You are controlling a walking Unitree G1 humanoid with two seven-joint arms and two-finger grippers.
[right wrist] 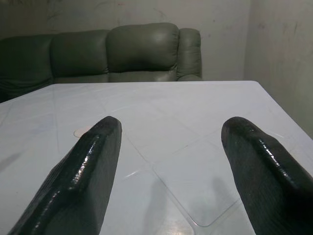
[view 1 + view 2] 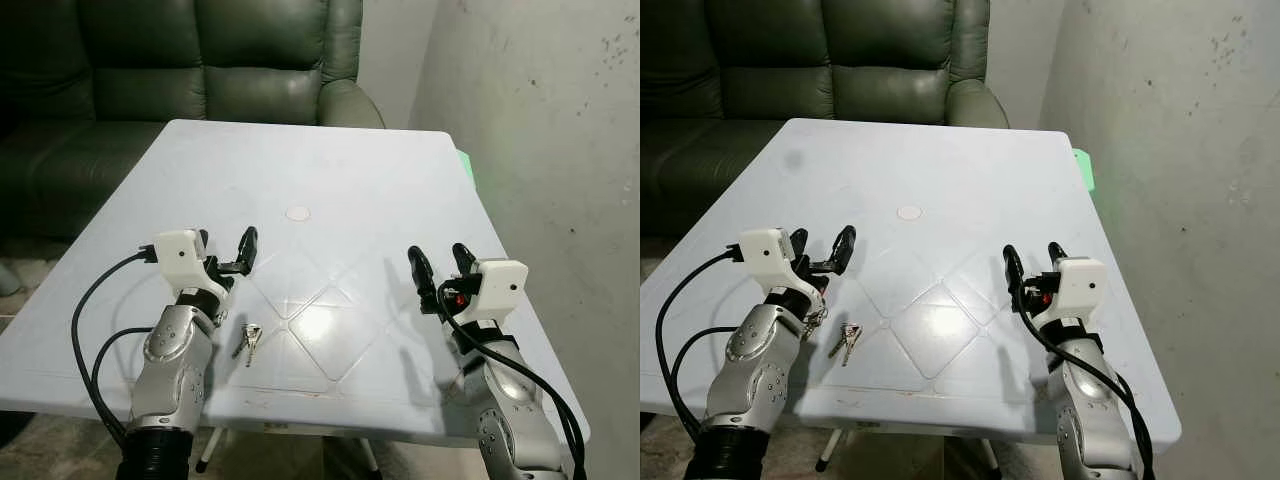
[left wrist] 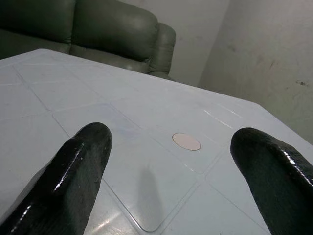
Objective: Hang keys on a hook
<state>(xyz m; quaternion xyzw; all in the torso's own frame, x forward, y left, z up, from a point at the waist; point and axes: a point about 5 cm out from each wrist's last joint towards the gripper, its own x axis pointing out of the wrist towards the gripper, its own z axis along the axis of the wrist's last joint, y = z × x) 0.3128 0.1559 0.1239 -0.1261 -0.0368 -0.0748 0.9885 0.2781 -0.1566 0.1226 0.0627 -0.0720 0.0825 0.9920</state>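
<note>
Two open, empty grippers, left gripper (image 2: 232,254) and right gripper (image 2: 441,270), hover above the tabletop (image 2: 330,170); keys (image 2: 249,341) lie ungrasped beside the left arm. Next move, judged: grasp the keys.

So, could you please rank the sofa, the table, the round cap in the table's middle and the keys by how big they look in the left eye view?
Largest to smallest:
1. Table
2. Sofa, partly hidden and farther off, so unsure
3. Keys
4. Round cap, close to the keys in apparent size
</note>
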